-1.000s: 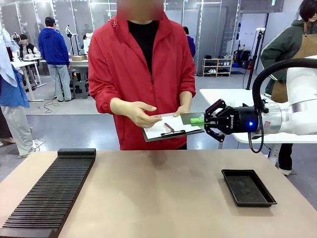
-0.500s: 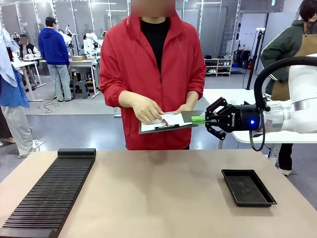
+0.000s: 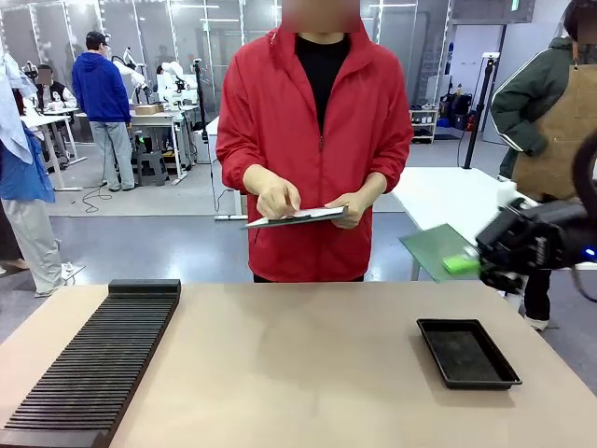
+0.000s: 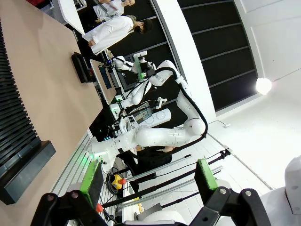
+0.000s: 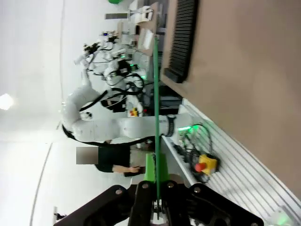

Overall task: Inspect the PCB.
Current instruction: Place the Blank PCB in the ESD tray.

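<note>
The PCB [image 3: 432,248], a thin pale grey-green board, hangs tilted in the air at the right, above and behind the black tray [image 3: 466,352]. My right gripper [image 3: 463,265] is shut on its near edge. In the right wrist view the PCB [image 5: 155,89] shows edge-on as a thin green line rising from my shut right gripper [image 5: 155,181]. My left gripper [image 4: 148,176] stands open with nothing between its green pads [image 4: 91,175]. A person in a red jacket stands across the table holding a clipboard [image 3: 298,217] in one hand, the other hand over it.
A long black slotted rack [image 3: 93,364] lies along the table's left side, also seen as the rack [image 4: 14,136] and the rack [image 5: 181,37]. The black tray [image 4: 82,68] sits at the right. The tan table [image 3: 298,373] lies bare between them. Other people stand behind.
My right arm has drawn back to the right and down with the PCB, away from the person. The person has lifted the clipboard and straightened up.
</note>
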`<act>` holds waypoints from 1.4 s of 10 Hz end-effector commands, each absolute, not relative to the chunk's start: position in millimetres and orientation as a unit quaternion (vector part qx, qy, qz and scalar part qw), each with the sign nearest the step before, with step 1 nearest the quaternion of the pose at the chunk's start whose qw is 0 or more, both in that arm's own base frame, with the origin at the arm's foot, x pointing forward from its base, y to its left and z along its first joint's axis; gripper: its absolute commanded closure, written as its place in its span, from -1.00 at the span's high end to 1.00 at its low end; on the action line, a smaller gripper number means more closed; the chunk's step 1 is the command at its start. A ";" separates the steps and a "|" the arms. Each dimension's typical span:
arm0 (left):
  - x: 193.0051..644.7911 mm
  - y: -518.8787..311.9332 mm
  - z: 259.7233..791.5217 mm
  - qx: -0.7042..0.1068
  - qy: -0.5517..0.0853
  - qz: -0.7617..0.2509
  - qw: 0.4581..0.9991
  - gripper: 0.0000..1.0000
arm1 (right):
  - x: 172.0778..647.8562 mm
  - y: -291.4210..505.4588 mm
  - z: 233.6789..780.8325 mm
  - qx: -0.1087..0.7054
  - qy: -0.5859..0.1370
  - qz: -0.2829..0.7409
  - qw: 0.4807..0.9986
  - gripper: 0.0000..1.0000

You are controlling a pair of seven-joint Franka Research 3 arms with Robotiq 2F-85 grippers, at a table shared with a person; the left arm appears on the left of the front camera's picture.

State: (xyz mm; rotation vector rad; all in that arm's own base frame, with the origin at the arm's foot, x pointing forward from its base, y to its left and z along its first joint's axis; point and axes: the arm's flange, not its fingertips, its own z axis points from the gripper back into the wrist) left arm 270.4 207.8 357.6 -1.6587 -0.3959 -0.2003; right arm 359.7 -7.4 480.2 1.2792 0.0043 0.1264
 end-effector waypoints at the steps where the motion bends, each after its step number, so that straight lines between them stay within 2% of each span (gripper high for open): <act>1: 270.2 210.5 358.1 -0.729 -0.171 -0.089 0.657 1.00 | 365.9 -33.2 453.8 0.559 -0.009 0.075 0.826 -0.95; 6: 270.2 210.5 358.1 -0.729 -0.171 -0.089 0.657 1.00 | 378.0 -69.9 385.3 0.530 -0.017 0.040 0.847 -0.95; 7: 270.2 210.5 358.1 -0.729 -0.171 -0.089 0.657 1.00 | 380.0 -68.5 382.8 0.543 -0.039 0.029 0.838 -0.95; 8: 270.2 210.5 358.1 -0.729 -0.171 -0.089 0.657 1.00 | 376.0 -72.0 388.2 0.536 -0.007 0.033 0.843 -0.95; 11: 270.2 210.5 358.1 -0.729 -0.171 -0.089 0.657 1.00 | 379.0 -73.5 382.8 0.535 -0.012 0.028 0.844 -0.95; 12: 270.2 210.5 358.1 -0.729 -0.171 -0.089 0.657 1.00 | 393.3 -82.5 383.4 0.518 -0.076 -0.001 0.852 -0.95; 14: 270.2 210.5 358.1 -0.729 -0.171 -0.089 0.657 1.00 | 428.1 -89.3 357.2 0.483 -0.071 0.012 0.873 -0.95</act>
